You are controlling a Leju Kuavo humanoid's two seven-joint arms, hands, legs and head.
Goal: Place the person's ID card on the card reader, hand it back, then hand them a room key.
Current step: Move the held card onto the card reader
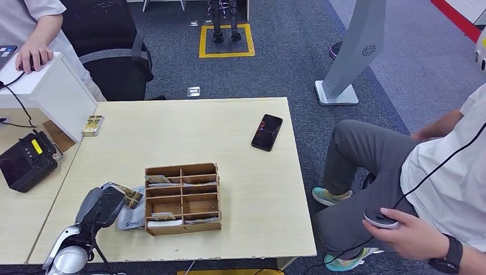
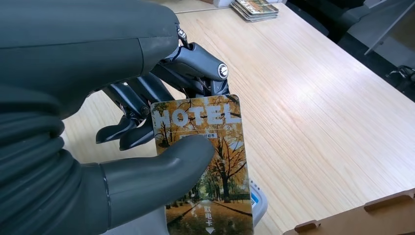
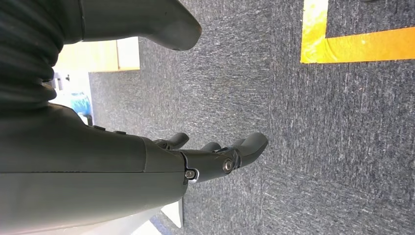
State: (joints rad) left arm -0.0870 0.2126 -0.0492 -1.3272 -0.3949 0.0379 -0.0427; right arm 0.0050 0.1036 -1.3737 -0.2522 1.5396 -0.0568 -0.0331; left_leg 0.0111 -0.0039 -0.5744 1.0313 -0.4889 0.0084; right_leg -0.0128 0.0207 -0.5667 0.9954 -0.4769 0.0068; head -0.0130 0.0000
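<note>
The left hand pinches a hotel key card near the table's front-left corner (ready for handover), while the right hand hangs loosely open, holding nothing.

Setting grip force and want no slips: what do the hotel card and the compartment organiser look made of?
The hotel card in the left hand looks like glossy printed plastic: thin, stiff, flat, with a smooth photo face. The organiser looks like thin unfinished plywood or fibreboard: matte brown, with tabbed slotted joints.

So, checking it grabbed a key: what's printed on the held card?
Golden autumn trees with white HOTEL lettering on the card; clearest in the left wrist view.
</note>
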